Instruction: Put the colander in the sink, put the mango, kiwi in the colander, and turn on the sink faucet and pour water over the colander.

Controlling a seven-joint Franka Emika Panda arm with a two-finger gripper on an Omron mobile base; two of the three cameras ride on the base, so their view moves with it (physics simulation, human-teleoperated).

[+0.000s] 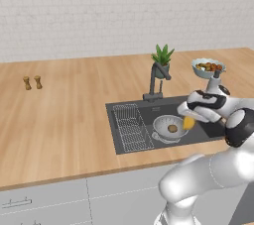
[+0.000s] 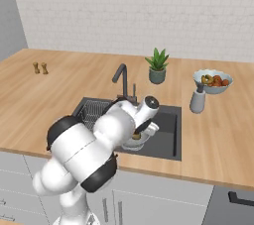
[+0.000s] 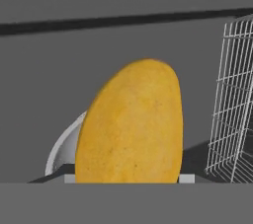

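The yellow-orange mango (image 3: 131,124) looms large in the hand view, and my gripper (image 1: 189,120) is shut on it. In the left base view the mango (image 1: 188,123) hangs just above the right rim of the silver colander (image 1: 165,124). The colander sits inside the dark sink (image 1: 124,107), with the brown kiwi (image 1: 172,129) lying in its middle. The dark sink faucet (image 1: 158,78) stands behind the basin, its spout angled towards the sink. From the right base view my arm hides most of the colander (image 2: 133,145).
A wire rack (image 1: 131,127) fills the sink's left part. Behind the sink stand a potted plant (image 1: 162,60), a pale bowl of colourful food (image 1: 208,68) and a grey dispenser (image 2: 197,101). Two small shakers (image 1: 32,82) sit far left on the wooden counter.
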